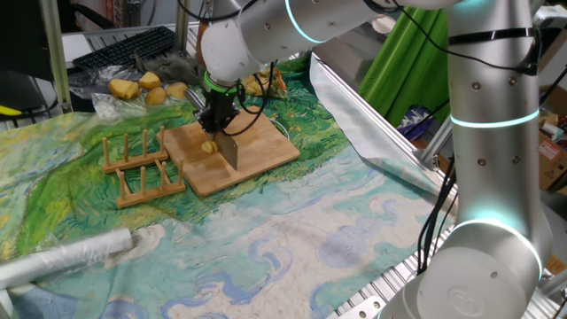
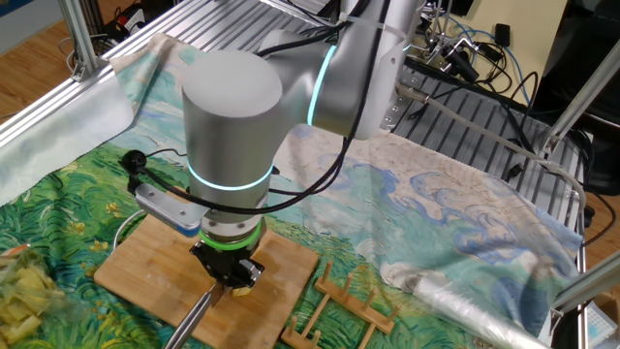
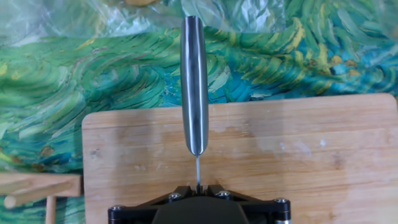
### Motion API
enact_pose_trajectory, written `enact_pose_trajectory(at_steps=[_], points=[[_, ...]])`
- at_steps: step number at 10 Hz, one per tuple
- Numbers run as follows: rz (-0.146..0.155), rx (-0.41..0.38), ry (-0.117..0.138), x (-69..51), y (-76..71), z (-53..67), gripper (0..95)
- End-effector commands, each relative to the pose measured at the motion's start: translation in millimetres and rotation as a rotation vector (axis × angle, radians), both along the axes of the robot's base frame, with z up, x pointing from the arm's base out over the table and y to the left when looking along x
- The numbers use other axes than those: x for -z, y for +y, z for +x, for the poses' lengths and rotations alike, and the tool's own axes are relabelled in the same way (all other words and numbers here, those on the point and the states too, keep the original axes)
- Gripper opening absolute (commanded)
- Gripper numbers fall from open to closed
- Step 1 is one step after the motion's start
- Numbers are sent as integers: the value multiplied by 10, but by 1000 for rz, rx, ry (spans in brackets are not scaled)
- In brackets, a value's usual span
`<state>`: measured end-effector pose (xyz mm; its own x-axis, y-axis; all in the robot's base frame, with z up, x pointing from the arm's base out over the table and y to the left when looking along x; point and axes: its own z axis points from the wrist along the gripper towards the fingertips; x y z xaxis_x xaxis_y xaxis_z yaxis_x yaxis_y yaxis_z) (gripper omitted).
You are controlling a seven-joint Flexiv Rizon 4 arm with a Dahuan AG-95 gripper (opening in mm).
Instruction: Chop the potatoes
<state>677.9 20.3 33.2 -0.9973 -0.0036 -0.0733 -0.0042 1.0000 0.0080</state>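
One potato piece lies beside the knife blade — on the board.

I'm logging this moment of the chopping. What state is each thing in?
Gripper: shut on the knife, pointing down.
Knife: held, blade down on the board.
Potato: small yellow piece on the board beside the blade.
Board: flat on the cloth.
Rack: upright, nothing in it.
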Motion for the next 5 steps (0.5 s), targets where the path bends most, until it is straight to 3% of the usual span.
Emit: enact_pose_trajectory(at_steps=[1,2,3,5], points=[[19,-2,-2,-54,38,42,0],[20,-6,-4,-54,39,42,0],[-25,-26,-18,-53,40,43,0],[-23,-26,-13,-54,39,44,0]])
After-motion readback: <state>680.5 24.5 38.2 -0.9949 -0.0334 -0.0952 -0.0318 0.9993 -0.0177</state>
